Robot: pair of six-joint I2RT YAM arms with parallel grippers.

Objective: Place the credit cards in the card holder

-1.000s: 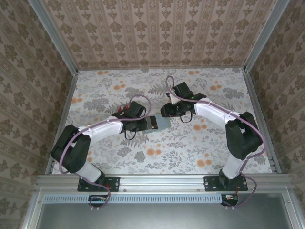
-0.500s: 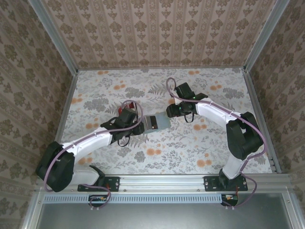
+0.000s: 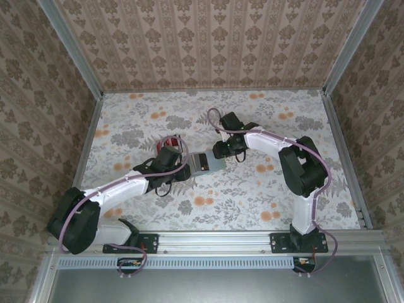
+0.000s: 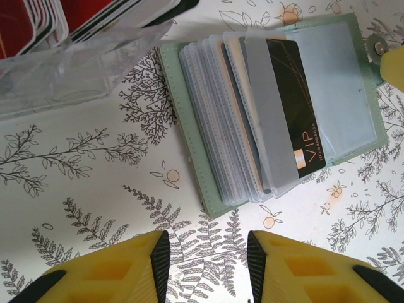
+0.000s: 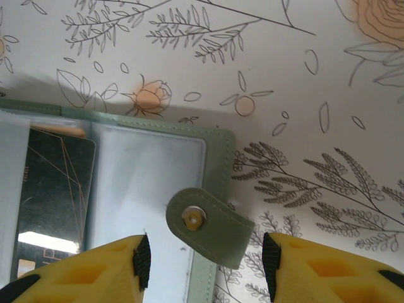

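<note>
Your left gripper [image 4: 205, 265] stands open at the bottom edge of the left wrist view. There is a clear gap between its yellow fingers, with nothing held and nothing touched, only the flowered counter [image 3: 252, 196] under it. Above that gap, in the middle of the frame, the card holder [image 4: 191, 123] lies open and flat on the counter with its clear sleeves fanned out. A black card [image 4: 293, 107] marked VIP sits in one sleeve toward the right. In the upper left corner, red cards [image 4: 28, 22] stand in a clear box [image 4: 76, 76], apart from the holder.

Your right gripper [image 5: 205, 271] is open too, its jaws well apart at the bottom of the right wrist view and closed on nothing. The holder's green snap tab [image 5: 208, 224] shows between the two fingers. You cannot tell from this view whether either finger touches the holder.

From the top camera, the holder lies at mid-frame between the two grippers, the left one at its lower left and the right one at its upper right.
</note>
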